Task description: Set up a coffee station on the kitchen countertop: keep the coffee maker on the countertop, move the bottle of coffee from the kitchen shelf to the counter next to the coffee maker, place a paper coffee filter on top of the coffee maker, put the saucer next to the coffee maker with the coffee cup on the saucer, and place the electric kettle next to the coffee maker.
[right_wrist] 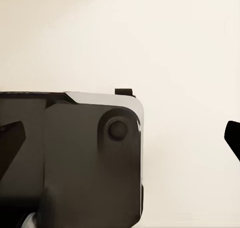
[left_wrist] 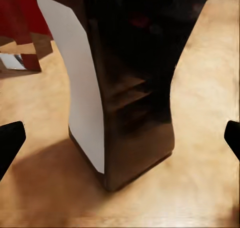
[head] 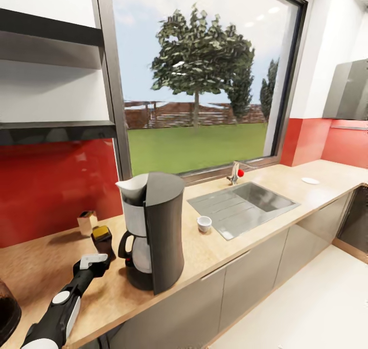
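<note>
The coffee maker (head: 156, 231) stands on the kitchen countertop (head: 214, 254) with the white paper coffee filter (head: 132, 186) resting on its top. Just left of it the bottle of coffee (head: 102, 240) stands upright on the counter. My left gripper (head: 95, 261) is open right in front of it; in the left wrist view the bottle (left_wrist: 125, 87) stands between the spread fingertips (left_wrist: 10, 143) of that gripper (left_wrist: 120, 140), untouched. The coffee cup (head: 204, 223) sits by the sink. The saucer (head: 310, 180) lies at the far right. The electric kettle (head: 7, 310) shows at the lower left edge. My right gripper (right_wrist: 120, 138) is open and holds nothing.
A steel sink (head: 244, 203) with a tap (head: 235, 172) is set into the counter under the window. A small wooden box (head: 87, 222) stands behind the bottle. The kitchen shelf (head: 51, 132) hangs on the wall at left, a thicker shelf (head: 46, 37) above it.
</note>
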Available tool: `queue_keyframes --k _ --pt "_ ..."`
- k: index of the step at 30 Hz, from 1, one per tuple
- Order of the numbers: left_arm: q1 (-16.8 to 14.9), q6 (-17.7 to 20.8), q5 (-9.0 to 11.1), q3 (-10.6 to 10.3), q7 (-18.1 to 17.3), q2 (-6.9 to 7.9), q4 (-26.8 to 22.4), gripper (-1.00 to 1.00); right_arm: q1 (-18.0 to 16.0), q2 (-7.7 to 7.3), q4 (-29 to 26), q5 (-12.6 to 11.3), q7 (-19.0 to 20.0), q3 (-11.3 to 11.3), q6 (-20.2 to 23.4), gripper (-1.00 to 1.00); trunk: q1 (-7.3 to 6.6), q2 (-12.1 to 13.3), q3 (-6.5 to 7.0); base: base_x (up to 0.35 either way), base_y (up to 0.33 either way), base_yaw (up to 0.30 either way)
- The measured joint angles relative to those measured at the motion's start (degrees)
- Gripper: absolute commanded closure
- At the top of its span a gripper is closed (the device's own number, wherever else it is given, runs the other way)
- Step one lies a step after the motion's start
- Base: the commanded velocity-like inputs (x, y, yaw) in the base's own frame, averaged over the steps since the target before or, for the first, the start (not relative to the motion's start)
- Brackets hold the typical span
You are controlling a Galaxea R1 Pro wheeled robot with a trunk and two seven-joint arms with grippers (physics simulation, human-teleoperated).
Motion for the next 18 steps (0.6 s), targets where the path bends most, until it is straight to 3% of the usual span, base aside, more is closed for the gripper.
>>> queue_keyframes --k 11,18 --pt "0.0 0.0 0.0 0.1 0.0 0.02 -0.1 -1.0 0.0 0.0 0.0 0.0 0.0 0.0 0.0 -1.0 0.0 0.0 0.0 -0.303 -0.096 0.0" --pt "0.0 0.0 0.0 0.1 0.0 0.14 -0.1 -1.0 0.0 0.0 0.0 0.0 0.0 0.0 0.0 -1.0 0.0 0.0 0.0 -0.313 0.009 0.0"
